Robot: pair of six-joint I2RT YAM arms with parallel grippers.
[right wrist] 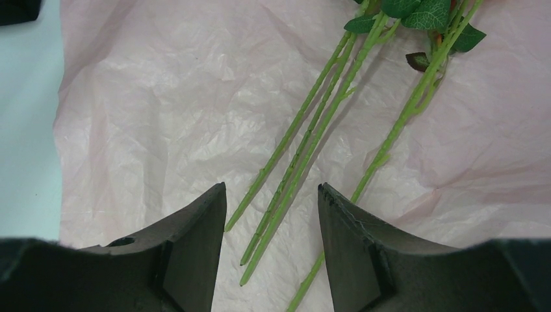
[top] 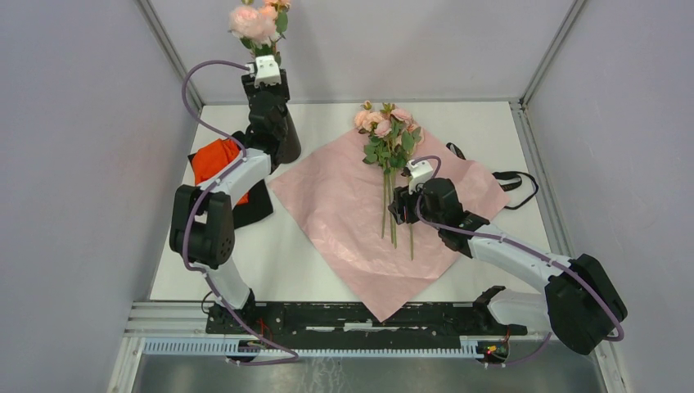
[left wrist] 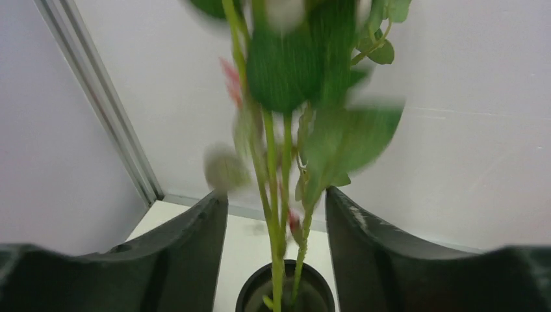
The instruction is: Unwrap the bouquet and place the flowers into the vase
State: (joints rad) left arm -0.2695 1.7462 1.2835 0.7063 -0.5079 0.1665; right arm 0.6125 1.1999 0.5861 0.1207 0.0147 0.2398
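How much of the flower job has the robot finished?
Done: the crinkly pink wrapping paper lies open and flat, the black ribbon off beside it. In hand: one bunch of pink roses stands with its stems in the tall black vase, the left pincer open around them. Left: more long-stemmed roses lie on the paper under the open right pincer.

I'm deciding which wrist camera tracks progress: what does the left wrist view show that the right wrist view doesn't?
Only the left wrist view: the vase mouth, with flower stems standing in it and blurred leaves above. Only the right wrist view: loose stems lying flat on the pink wrapping paper. Both: green stems seen between open jaws, those of the left gripper or the right gripper.
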